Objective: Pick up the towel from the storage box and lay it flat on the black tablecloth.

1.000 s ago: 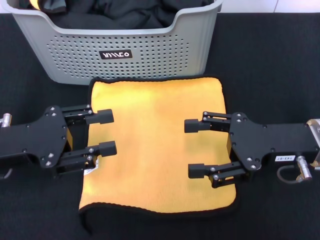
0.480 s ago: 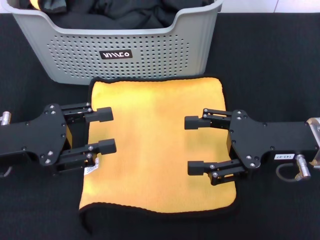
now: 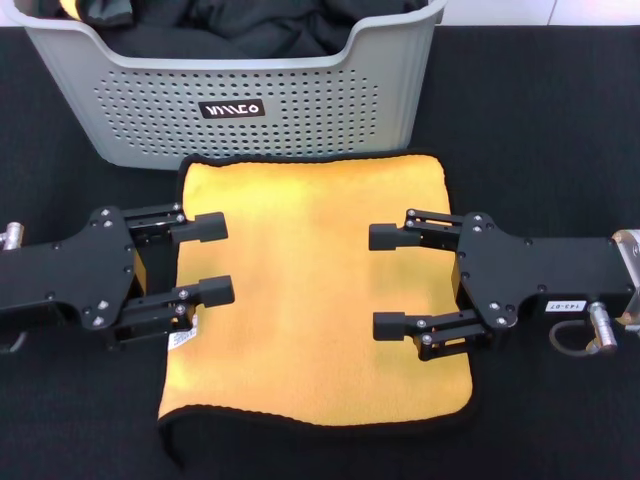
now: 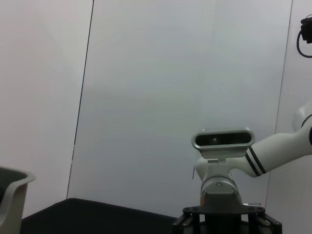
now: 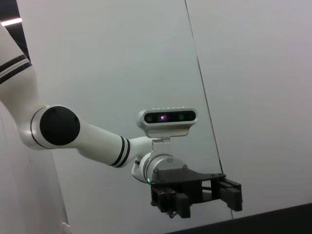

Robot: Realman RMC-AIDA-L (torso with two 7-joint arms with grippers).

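The towel [image 3: 310,260] lies spread on the black tablecloth [image 3: 540,130], orange-yellow side up, just in front of the storage box [image 3: 300,100]. Its black edging shows all round, and its near left corner [image 3: 175,430] is slightly curled. A small white tag [image 3: 183,338] shows at its left edge. My left gripper [image 3: 218,260] is open over the towel's left edge. My right gripper [image 3: 382,281] is open over its right half. Neither holds anything. The right wrist view shows the left gripper [image 5: 195,192] from across the table.
The storage box holds crumpled dark cloths [image 3: 250,25] and a scrap of orange [image 3: 68,8] at its far left corner. The left wrist view shows the box rim [image 4: 12,187] and the right arm's wrist camera [image 4: 223,139] against a white wall.
My right gripper has shifted slightly toward the storage box, still open. The left gripper and the towel have barely moved.
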